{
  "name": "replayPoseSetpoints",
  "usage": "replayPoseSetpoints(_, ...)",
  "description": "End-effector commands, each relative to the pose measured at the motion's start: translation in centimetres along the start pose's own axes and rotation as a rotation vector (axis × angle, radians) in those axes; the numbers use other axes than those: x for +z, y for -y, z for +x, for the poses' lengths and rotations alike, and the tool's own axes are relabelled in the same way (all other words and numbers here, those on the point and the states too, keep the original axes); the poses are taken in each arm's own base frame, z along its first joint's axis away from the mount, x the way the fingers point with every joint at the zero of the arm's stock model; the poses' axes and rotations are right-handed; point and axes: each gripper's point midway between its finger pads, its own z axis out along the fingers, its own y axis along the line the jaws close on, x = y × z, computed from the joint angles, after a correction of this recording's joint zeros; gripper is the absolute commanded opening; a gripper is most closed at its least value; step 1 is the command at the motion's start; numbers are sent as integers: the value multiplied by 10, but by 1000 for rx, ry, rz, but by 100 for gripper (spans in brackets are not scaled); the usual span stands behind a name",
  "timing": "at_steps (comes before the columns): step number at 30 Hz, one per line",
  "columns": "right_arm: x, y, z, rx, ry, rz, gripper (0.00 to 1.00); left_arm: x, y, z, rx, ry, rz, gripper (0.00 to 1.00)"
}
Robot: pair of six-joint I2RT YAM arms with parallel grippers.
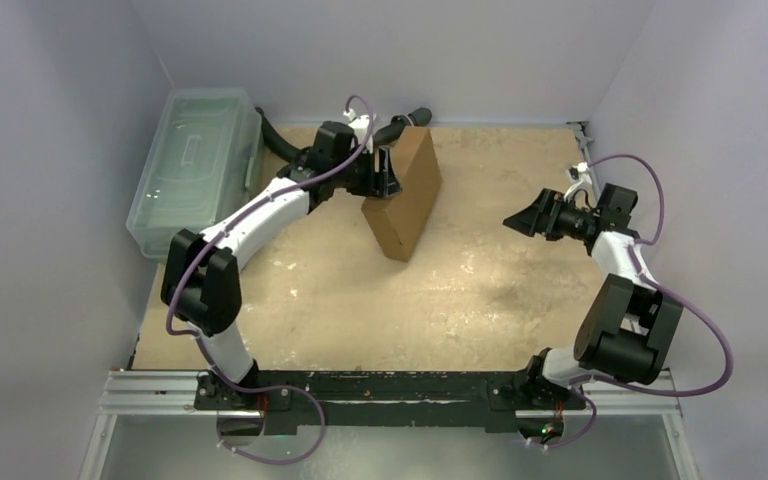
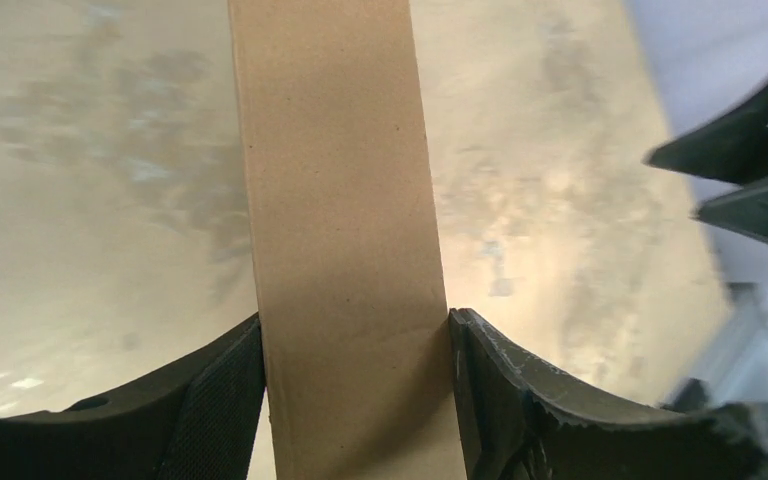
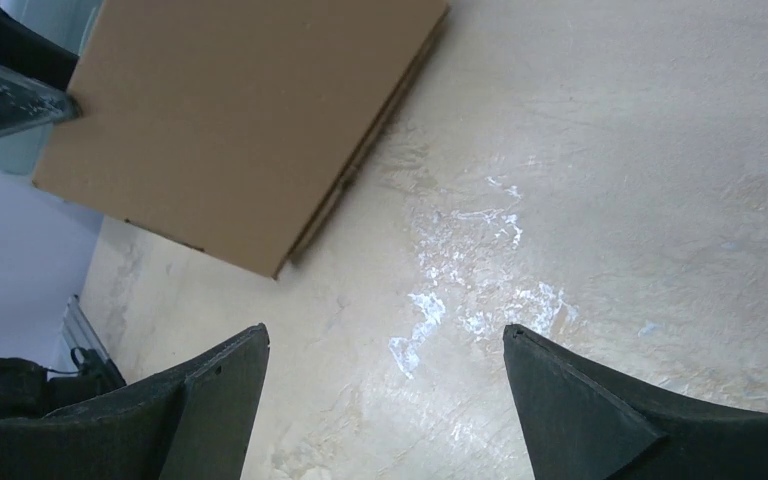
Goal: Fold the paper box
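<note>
The paper box is a closed brown cardboard mailer, held up on edge and tilted over the back middle of the table. My left gripper is shut on its upper left edge. In the left wrist view the box's narrow side runs up between the two fingers, which press on both faces; the gripper's point there is. My right gripper is open and empty, to the right of the box and apart from it. The right wrist view shows the box's broad face beyond the spread gripper.
A clear plastic lidded bin stands along the left wall, just behind the left arm. The tan table top is bounded by walls on the left, back and right. A metal rail carries the arm bases at the near edge.
</note>
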Motion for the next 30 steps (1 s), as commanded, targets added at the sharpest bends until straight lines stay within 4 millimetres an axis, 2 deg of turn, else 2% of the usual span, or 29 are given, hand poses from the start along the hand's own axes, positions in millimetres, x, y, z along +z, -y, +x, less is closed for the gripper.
replayPoseSetpoints(1, -6, -4, -15, -63, 28, 27, 90, -31, -34, 17, 252, -197, -279, 21)
replayPoseSetpoints(5, -7, -5, -16, -68, 30, 25, 90, -16, -11, 21, 316, -238, -267, 20)
replayPoseSetpoints(9, -8, -6, -16, -67, 31, 28, 90, 3, 15, 44, 361, -282, -239, 21)
replayPoseSetpoints(14, -8, -4, -14, -58, 26, 30, 91, 18, 46, 65, 385, -290, -213, 31)
replayPoseSetpoints(19, -6, 2, -11, -70, 13, 39, 91, 28, 75, 78, 396, -276, -174, 40)
replayPoseSetpoints(23, -1, 18, -5, 9, 13, 105, 88, 36, 93, 84, 423, -259, -180, 37)
replayPoseSetpoints(24, -1, 26, -5, 34, 18, 148, 82, 38, 99, 87, 431, -256, -175, 36)
replayPoseSetpoints(25, 0, 35, -4, 57, 28, 195, 73, 40, 106, 89, 438, -252, -171, 33)
replayPoseSetpoints(27, 3, 46, 2, 100, 30, 246, 49, 46, 120, 97, 457, -250, -161, 29)
replayPoseSetpoints(29, 16, 46, 13, 143, -4, 247, 23, 50, 133, 105, 476, -249, -162, 28)
replayPoseSetpoints(30, 26, 43, 21, 163, -32, 232, 15, 52, 138, 108, 479, -249, -158, 28)
